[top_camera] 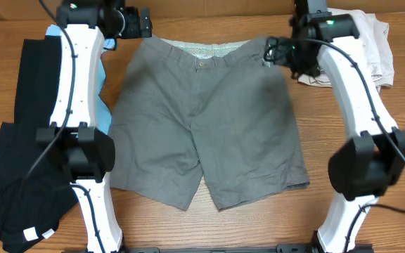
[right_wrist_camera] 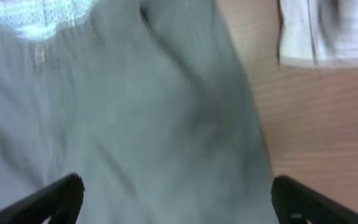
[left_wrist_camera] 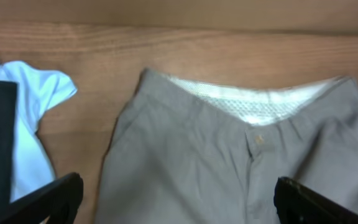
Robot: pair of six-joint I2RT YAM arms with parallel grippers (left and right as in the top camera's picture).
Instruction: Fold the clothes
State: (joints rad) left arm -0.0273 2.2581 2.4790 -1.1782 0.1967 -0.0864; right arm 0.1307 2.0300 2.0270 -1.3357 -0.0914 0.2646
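The grey shorts point(top_camera: 206, 119) lie flat and spread on the wooden table, waistband at the far side with its button point(left_wrist_camera: 258, 139) and pale mesh lining point(left_wrist_camera: 253, 102) showing. My left gripper point(top_camera: 140, 24) hovers at the waistband's left corner, open wide, nothing between its fingers point(left_wrist_camera: 67, 190). At the waistband's right corner is my right gripper point(top_camera: 276, 53), open too and empty. In the right wrist view the grey cloth point(right_wrist_camera: 166, 124) fills the space under the spread fingers point(right_wrist_camera: 64, 193).
A black garment point(top_camera: 20, 161) lies along the left edge. Light blue cloth point(left_wrist_camera: 30, 106) sits beside the left arm. Pale beige clothes lie folded at the back right. Both arm bases point(top_camera: 90, 154) point(top_camera: 368, 165) stand near the front.
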